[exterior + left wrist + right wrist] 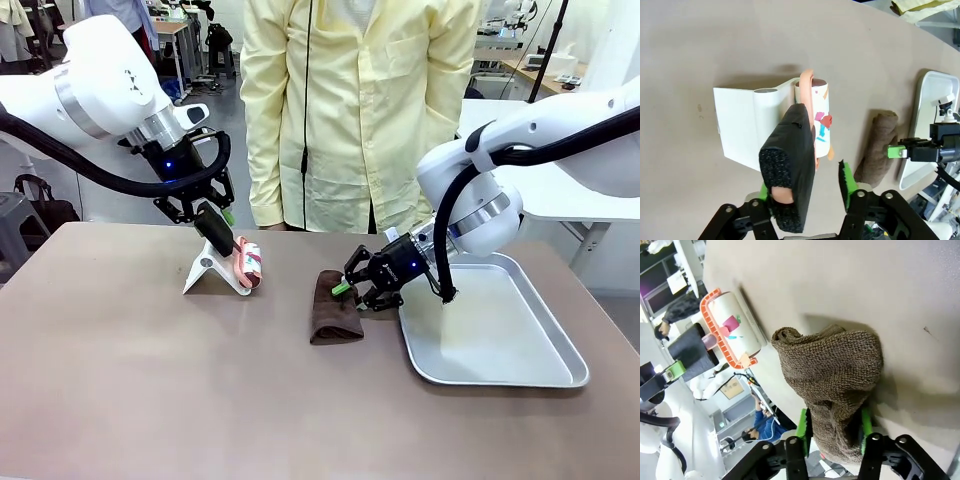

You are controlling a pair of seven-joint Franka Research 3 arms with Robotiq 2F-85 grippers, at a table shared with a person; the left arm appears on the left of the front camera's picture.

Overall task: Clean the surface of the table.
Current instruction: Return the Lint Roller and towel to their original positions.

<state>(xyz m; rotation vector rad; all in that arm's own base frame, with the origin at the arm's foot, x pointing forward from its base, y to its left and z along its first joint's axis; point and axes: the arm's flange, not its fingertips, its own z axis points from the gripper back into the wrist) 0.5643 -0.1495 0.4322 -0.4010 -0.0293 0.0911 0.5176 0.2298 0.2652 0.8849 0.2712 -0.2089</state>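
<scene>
A wide brown table [120, 380] spans the room in front of a person in a yellow coat [355, 110]. A metal tray [500, 375] sits at its right. The right gripper [350, 283] has its jaws parted around a folded brown cloth [335, 318] mid-table. The left gripper [222, 228], jaws apart, has the lint roller's [248, 264] black handle between them; whether it grips is unclear.

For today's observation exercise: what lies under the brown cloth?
The brown cloth lies directly on the table, beside the metal tray. Whatever sits beneath its folds is covered and cannot be seen.
</scene>
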